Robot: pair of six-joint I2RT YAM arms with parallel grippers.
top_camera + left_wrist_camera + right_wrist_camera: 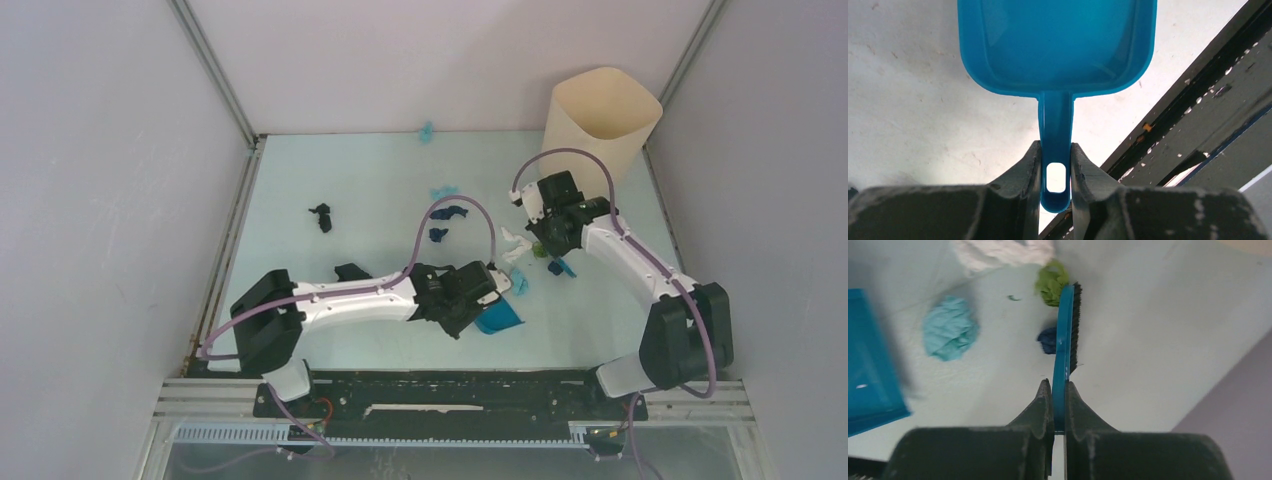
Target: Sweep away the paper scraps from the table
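Holding both tools ready for a sweep, the left gripper (1055, 170) has its fingers clamped on the thin handle of the blue dustpan (1055, 45), which sits low on the table (380, 180) at lower centre of the top view. The right gripper (1058, 390) is pinched tight on the back of the small blue brush (1066, 335), with the bristles facing the right side of the wrist frame.

The paper scraps (443, 192) are scattered. A cluster lies between brush and pan at centre right of the top view, a dark scrap (321, 215) sits well apart at centre left, and a pale blue bit (427, 131) lies by the far wall. In the right wrist view a green scrap (1052, 282) touches the brush tip and a navy scrap (1048, 340) lies just beside the brush on its left. A light blue scrap (950, 334) rests between brush and pan, and a white scrap (1003, 252) is at the top edge.

The near scraps lie on the brush's plastic back rather than its bristle side, so I judge a push toward the pan could let the light paper roll under or hop past. The narrow hold on the handle may let the pan pivot if it is bumped. The outlying scraps would likely be missed by one stroke, and reaching for them could bring the right arm against the beige bin (600, 115)
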